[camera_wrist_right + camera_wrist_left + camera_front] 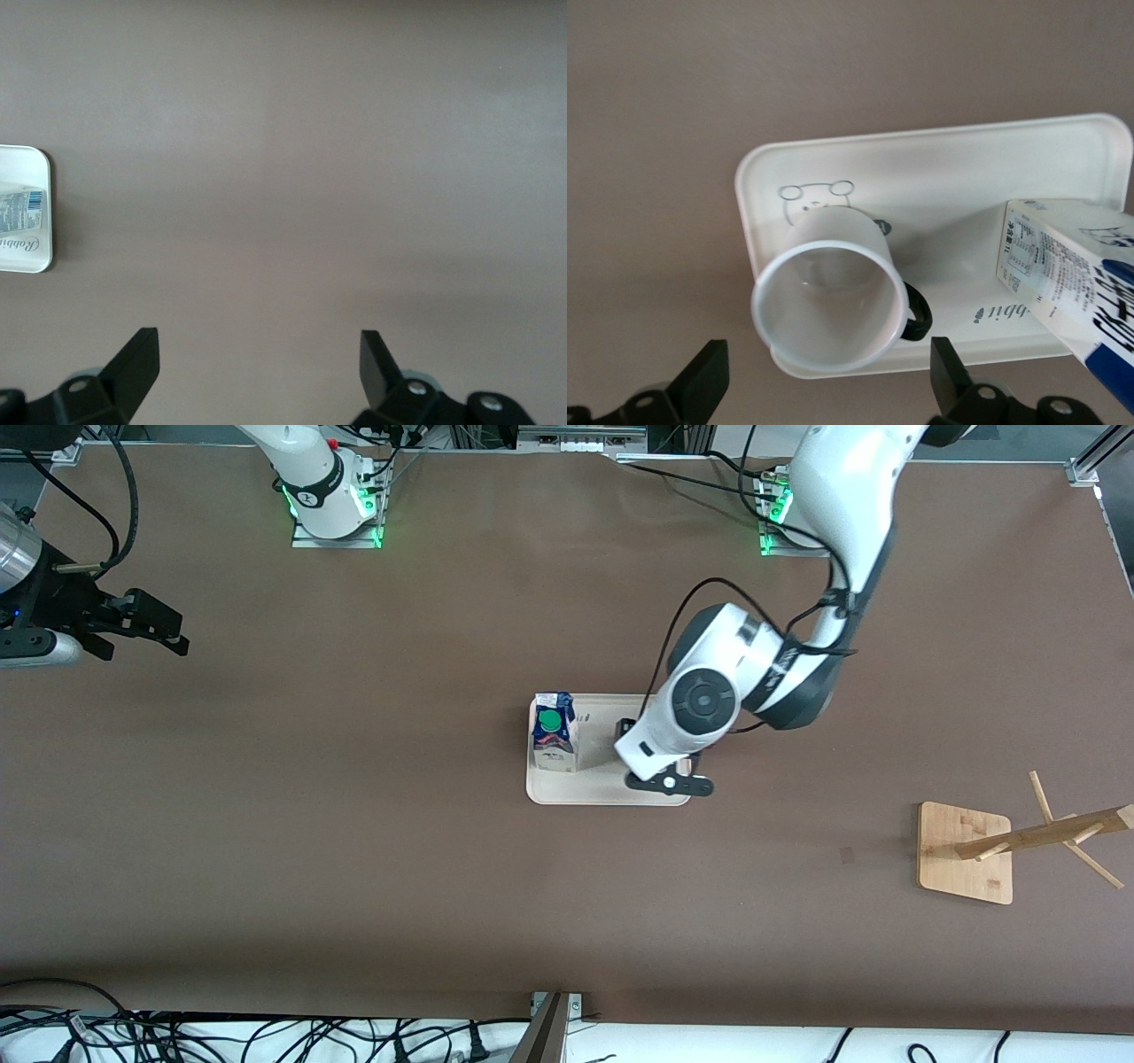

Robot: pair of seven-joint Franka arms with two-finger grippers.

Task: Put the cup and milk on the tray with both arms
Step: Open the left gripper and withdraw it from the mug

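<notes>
The cream tray (602, 781) lies at the table's middle. The milk (555, 732) stands on it toward the right arm's end. The cup is hidden under the left arm's hand in the front view. In the left wrist view the cup (831, 303) stands upright on the tray (939, 164) beside the milk (1074, 282), its black handle toward the milk. My left gripper (657, 769) hangs over the cup, open (828, 382), its fingers clear of the cup. My right gripper (164, 627) is open and empty (257, 367), over bare table at the right arm's end.
A wooden rack with a square base (966, 852) stands toward the left arm's end, nearer the front camera than the tray. The right wrist view catches a corner of the tray (35, 159) and the milk (19, 208).
</notes>
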